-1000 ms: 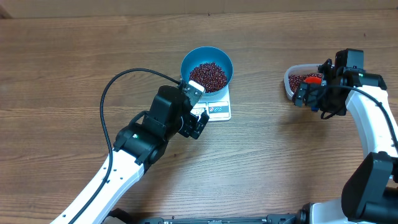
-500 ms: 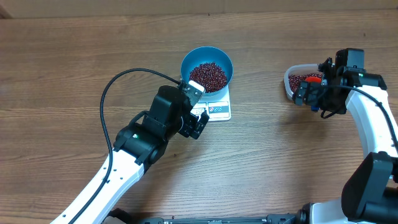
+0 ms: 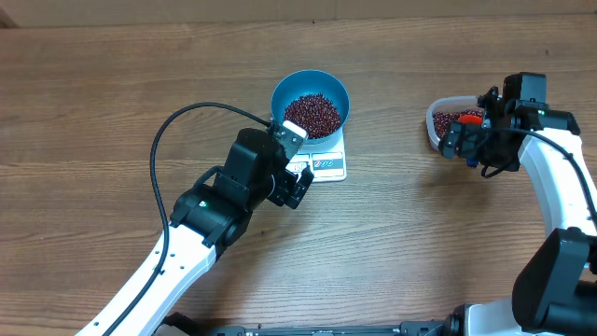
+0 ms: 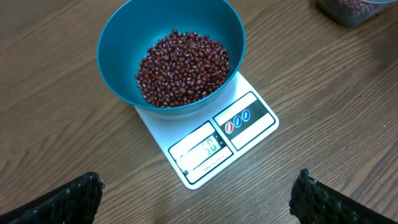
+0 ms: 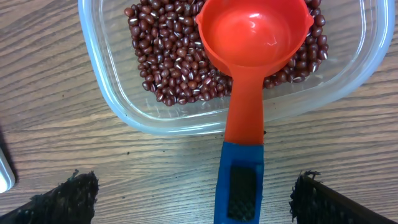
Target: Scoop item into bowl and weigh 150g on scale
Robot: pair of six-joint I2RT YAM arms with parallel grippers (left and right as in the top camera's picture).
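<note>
Small glossy maroon beans (image 4: pixel 183 67), each a tiny oval, are heaped in the deep blue bowl (image 4: pixel 115 46). The bowl sits on the white scale (image 4: pixel 158 127), toward its 12 o'clock end from overhead. At 3 o'clock, the clear tub (image 5: pixel 102 74) holds more beans and an orange-red scoop (image 5: pixel 252 37). The left gripper (image 4: pixel 196 202) and right gripper (image 5: pixel 196 202) are both spread wide, empty.

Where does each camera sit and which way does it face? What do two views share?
Overhead: above the table, facing down; left arm, right arm, bowl, scale, tub.
Left wrist: on the left arm, facing down at the bowl of beans and scale; left fingertips in bottom corners.
Right wrist: on the right arm, facing down at the scoop in the tub; right fingertips likewise.
Shared: overhead and left wrist show bowl, scale.
</note>
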